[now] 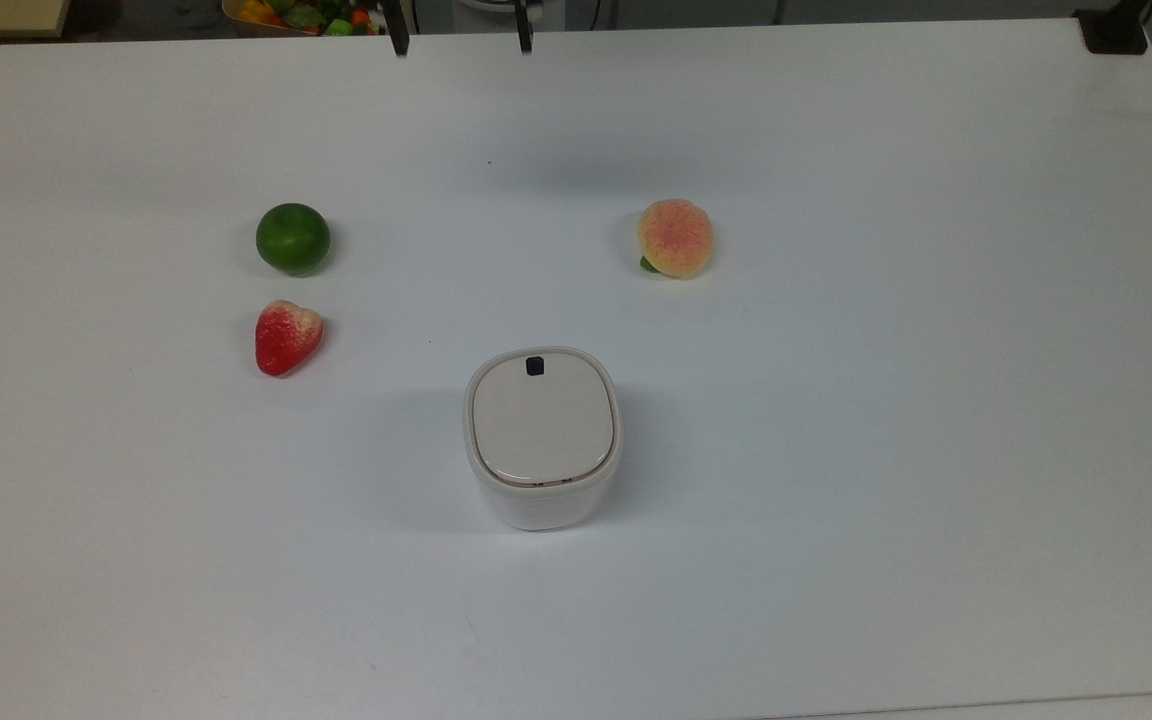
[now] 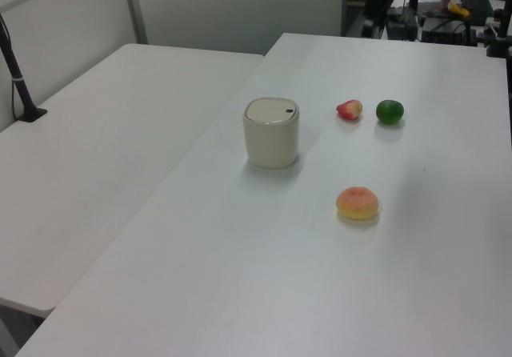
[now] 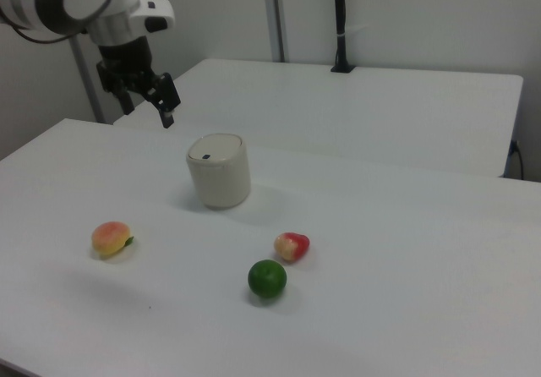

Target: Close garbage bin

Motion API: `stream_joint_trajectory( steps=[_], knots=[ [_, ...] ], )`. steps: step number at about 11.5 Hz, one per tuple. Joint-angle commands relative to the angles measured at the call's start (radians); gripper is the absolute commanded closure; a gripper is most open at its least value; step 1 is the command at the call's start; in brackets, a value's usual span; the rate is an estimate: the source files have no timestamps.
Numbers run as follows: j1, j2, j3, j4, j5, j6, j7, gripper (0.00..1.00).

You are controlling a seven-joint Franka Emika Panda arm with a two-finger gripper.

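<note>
Garbage bin (image 1: 542,440) sits near the middle of my white table (image 1: 936,400), its beige lid (image 1: 542,426) lying flat and shut, black latch (image 1: 535,366) on the far edge in the top view. I see the gripper (image 3: 149,105) raised well clear of it, on the right view's left, fingers spread apart and holding nothing.

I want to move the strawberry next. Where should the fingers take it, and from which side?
Probably from above, closing across the wide upper part of the strawberry. It lies on its side on the table, tapering to a point, so the narrow end may slip. The lime is apart from it, leaving room.
</note>
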Motion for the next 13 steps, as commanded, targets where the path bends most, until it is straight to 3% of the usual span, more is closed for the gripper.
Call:
stream_joint_trajectory(
  steps=[1,4,6,10,13],
  knots=[
    [-0.081,-0.050,0.083,-0.012,0.015,-0.103,0.001,0.00],
    [-0.130,-0.053,0.140,-0.009,0.014,-0.145,0.004,0.00],
    [-0.129,-0.046,0.141,-0.007,0.000,-0.146,0.001,0.00],
    [-0.116,0.002,0.118,0.020,-0.025,-0.052,-0.015,0.00],
    [-0.081,0.014,0.071,0.020,-0.038,-0.012,-0.066,0.00]
  ],
)
